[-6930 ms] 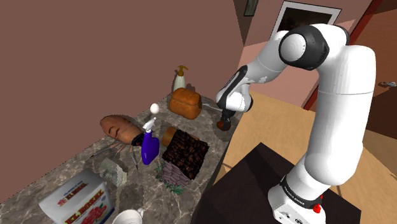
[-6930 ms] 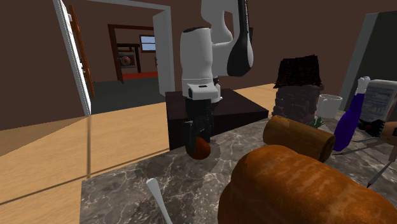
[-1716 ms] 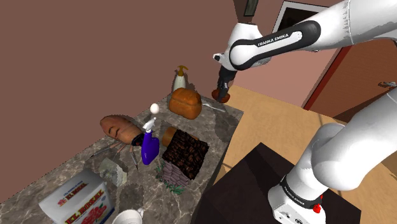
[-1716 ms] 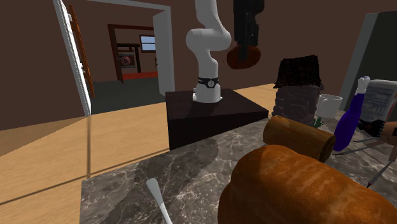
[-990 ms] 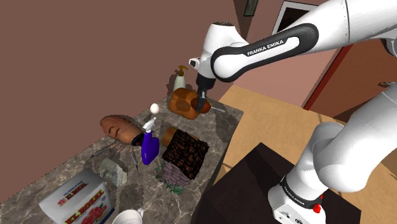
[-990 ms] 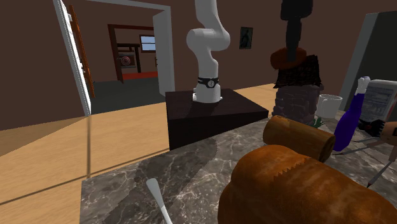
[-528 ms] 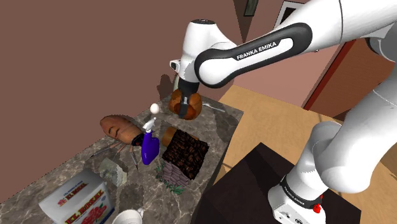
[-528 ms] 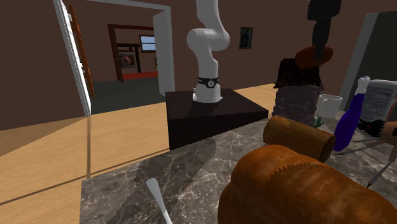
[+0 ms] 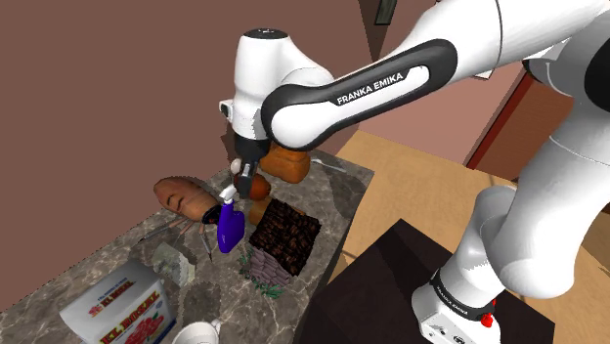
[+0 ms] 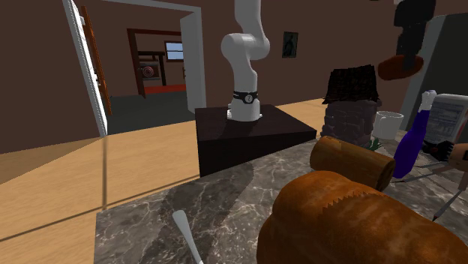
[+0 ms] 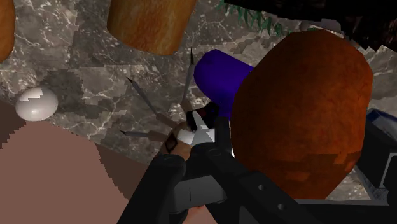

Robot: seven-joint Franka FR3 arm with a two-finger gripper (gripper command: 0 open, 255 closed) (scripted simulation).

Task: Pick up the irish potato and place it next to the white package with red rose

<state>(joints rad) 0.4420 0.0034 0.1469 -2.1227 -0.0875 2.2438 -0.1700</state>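
My gripper (image 9: pixel 244 179) is shut on the brown irish potato (image 9: pixel 259 186) and holds it in the air above the blue spray bottle (image 9: pixel 230 228). In the second exterior view the potato (image 10: pixel 400 68) hangs under the gripper (image 10: pixel 409 51), high over the counter. The wrist view has the potato (image 11: pixel 299 121) clasped at the black fingers (image 11: pixel 167 179), with the blue bottle (image 11: pixel 221 81) beneath. The white package with red print (image 9: pixel 117 305) lies at the counter's near left end, well away from the gripper; its corner (image 10: pixel 453 112) stands behind the bottle.
On the marble counter (image 9: pixel 337 191) are a bread loaf (image 9: pixel 290 164), a round brown roll (image 10: pixel 351 161), a dark block (image 9: pixel 283 233), a grey rock (image 9: pixel 174 262), a reddish-brown creature-like figure with thin legs, a white mug (image 10: pixel 387 123) and a pale utensil (image 10: pixel 185 233). The dark stand (image 10: pixel 251 135) sits beside it.
The arm has swung toward the shoulder view's left with the potato, from over the bread loaf to above the blue bottle. The grip has stayed shut.
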